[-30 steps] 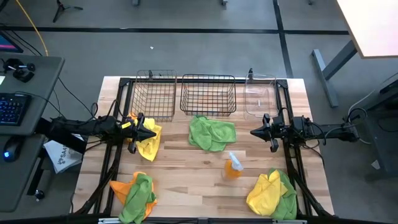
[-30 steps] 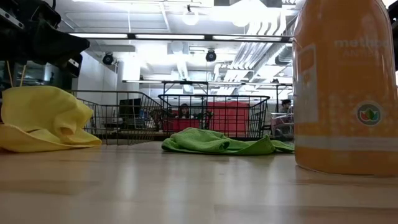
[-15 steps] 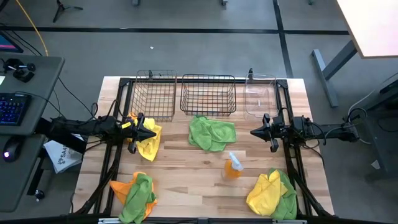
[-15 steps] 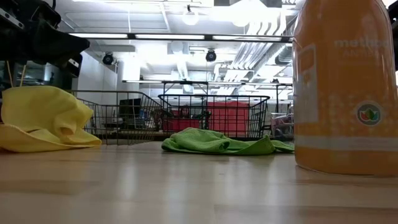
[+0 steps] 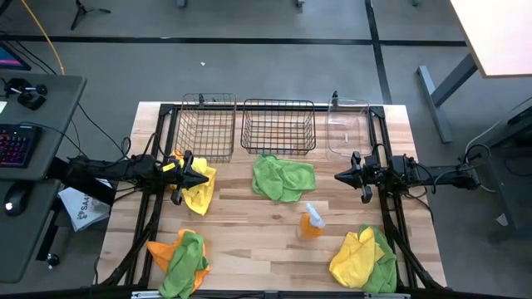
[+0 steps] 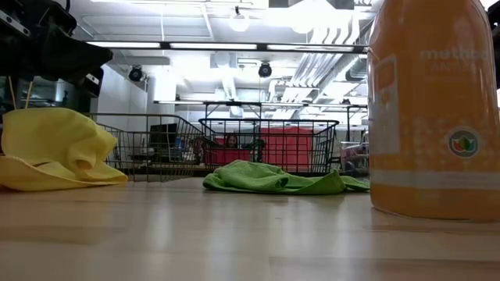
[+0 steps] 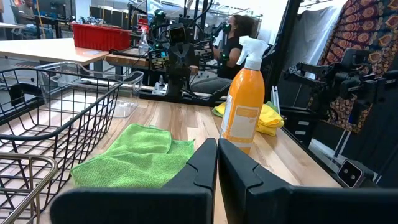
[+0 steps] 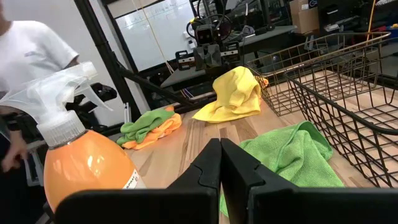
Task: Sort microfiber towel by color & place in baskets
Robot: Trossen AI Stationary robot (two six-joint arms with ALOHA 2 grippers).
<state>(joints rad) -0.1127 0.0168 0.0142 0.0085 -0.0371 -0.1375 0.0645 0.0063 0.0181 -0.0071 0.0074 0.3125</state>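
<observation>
On the near edge of the surface [image 5: 249,241] we see two mixed heaps: an orange and green one [image 5: 179,256] at the near left and a yellow and green one [image 5: 363,259] at the near right. A little farther, right of the middle, stands the orange spray bottle [image 5: 312,222], which is not part of the sorting.

Farther again, both arms hang at the same depth and point toward each other. The left gripper [image 5: 203,176] has its fingers pressed together and holds nothing; it is right above the yellow towel [image 5: 197,188], so this cloth lies directly under it. The right gripper [image 5: 340,176] is also closed and empty, and the green towel [image 5: 283,178] lies well apart from it, to its left, in the middle.

At the far edge stand the left wire basket [image 5: 206,126], the middle wire basket [image 5: 278,126] and the clear bin [image 5: 347,127]; all look empty. We judge the left arm is nearer to a towel: it must only open, tilt its fingers downward and go down.
</observation>
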